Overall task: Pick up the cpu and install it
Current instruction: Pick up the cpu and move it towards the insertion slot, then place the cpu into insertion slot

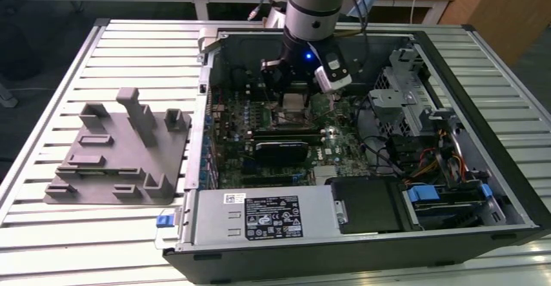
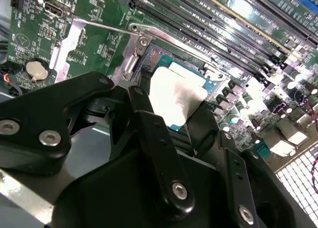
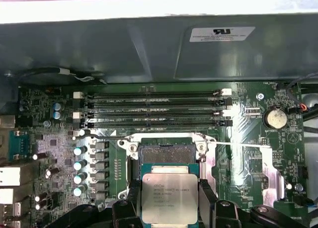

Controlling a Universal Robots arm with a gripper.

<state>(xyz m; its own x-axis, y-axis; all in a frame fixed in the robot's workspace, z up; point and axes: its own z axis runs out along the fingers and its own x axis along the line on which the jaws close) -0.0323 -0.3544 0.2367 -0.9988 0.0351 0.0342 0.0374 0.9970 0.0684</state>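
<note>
Remote view of the arm working inside the open computer case [image 1: 482,137], which is lying on the slatted table [image 1: 86,247]. I am watching the gripper [image 3: 169,192] hanging low over the green motherboard [image 3: 248,168]. Its two black fingers [image 3: 133,195] are standing only as far apart as the chip is wide, and they are clamping the cpu [image 3: 168,203] by two opposite edges. The cpu is sitting level between them with its silvery top facing up. It is overlapping the near edge of the open socket [image 3: 166,153], whose dark contact field is showing just beyond it. I cannot tell whether the chip is touching the socket or floating just above it. The thin socket lever [image 3: 243,145] is running across the board beside the socket frame, and the memory slots [image 3: 154,109] are lying farther off, toward the case wall. In the exterior view, the grey fixture block [image 1: 120,157] is resting on the table outside the case, at the exterior view's left.
</note>
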